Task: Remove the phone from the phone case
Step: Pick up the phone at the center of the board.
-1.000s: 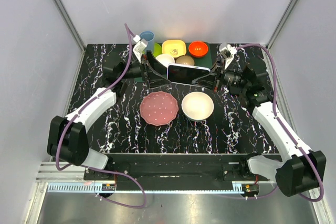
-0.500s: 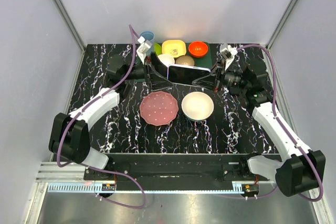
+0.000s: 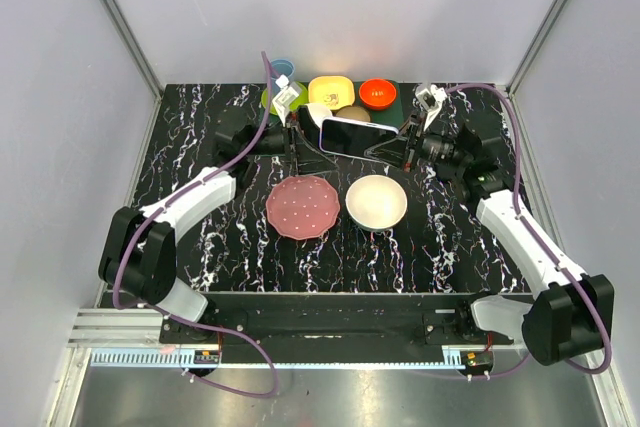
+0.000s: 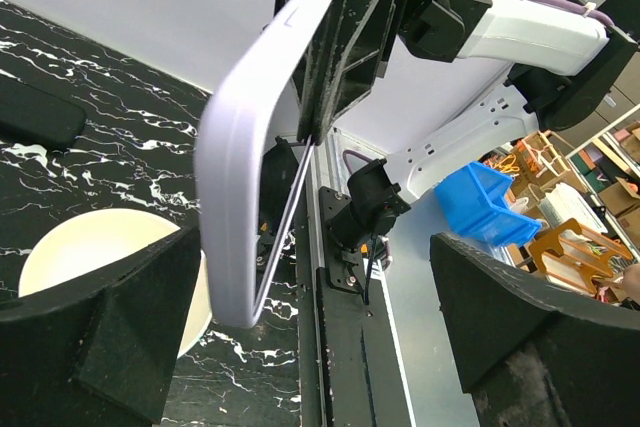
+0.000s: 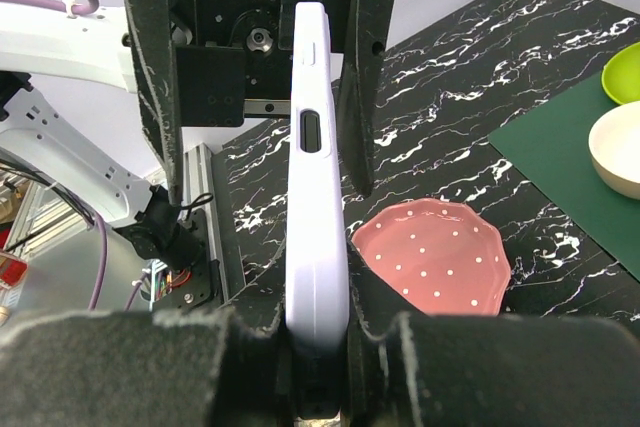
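Moved since a second ago: left arm swung inward and its wrist rolled; the cased phone sits slightly further back in the overhead view.

Item 1, phone: dark screen with a pale rim, held in the air on its long edge above the table, behind the pink plate and the cream bowl. It appears to be inside its shell; the wrist views show mostly the shell's back and side, so how firmly it is seated is unclear.

Item 2, phone case: lavender and upright, one end pinched, the other end free.

Item 3, right gripper: clenched on the near end of the case, and the only support.

Item 4, left gripper: spread wide, its fingers flanking the far end with a gap on each side, touching nothing.

Hazards:
- A single end-grip lets the case pivot or slip if the left fingers knock it while closing.
- If the left fingers close on the case rim, both claws hold the shell alone and nothing separates.
- A phone that pops free without being held would likely drop onto the plate, the bowl or the table.
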`<state>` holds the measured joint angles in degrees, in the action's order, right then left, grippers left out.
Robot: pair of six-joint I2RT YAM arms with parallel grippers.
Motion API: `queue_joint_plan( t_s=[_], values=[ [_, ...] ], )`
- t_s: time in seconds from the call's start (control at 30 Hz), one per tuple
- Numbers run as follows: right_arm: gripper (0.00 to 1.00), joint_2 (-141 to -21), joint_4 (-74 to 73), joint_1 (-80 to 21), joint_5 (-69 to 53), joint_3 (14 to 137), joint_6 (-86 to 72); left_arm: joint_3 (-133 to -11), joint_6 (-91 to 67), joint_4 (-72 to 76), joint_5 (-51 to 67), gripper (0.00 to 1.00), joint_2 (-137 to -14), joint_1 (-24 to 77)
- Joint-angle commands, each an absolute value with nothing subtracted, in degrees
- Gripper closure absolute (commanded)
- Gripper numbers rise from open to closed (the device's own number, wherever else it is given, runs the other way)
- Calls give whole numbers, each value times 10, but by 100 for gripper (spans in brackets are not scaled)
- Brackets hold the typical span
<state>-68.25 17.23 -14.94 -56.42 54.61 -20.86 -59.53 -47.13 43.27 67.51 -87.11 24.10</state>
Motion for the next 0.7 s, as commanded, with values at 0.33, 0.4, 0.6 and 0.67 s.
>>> queue_joint_plan(
  t_s=[0.33, 0.4, 0.6, 0.67],
  values=[
    [100, -698, 180, -176, -548, 558, -169, -607, -470, 455, 683, 1, -872, 250],
    [100, -699, 180, -178, -546, 557, -164, -608, -470, 454, 683, 1, -873, 250],
    [100, -701, 185, -182, -537, 555, -164, -610, -469, 451, 686, 1, -878, 254],
    [100, -704, 187, -184, -536, 555, -164, -610, -469, 451, 686, 1, -881, 256]
  ],
)
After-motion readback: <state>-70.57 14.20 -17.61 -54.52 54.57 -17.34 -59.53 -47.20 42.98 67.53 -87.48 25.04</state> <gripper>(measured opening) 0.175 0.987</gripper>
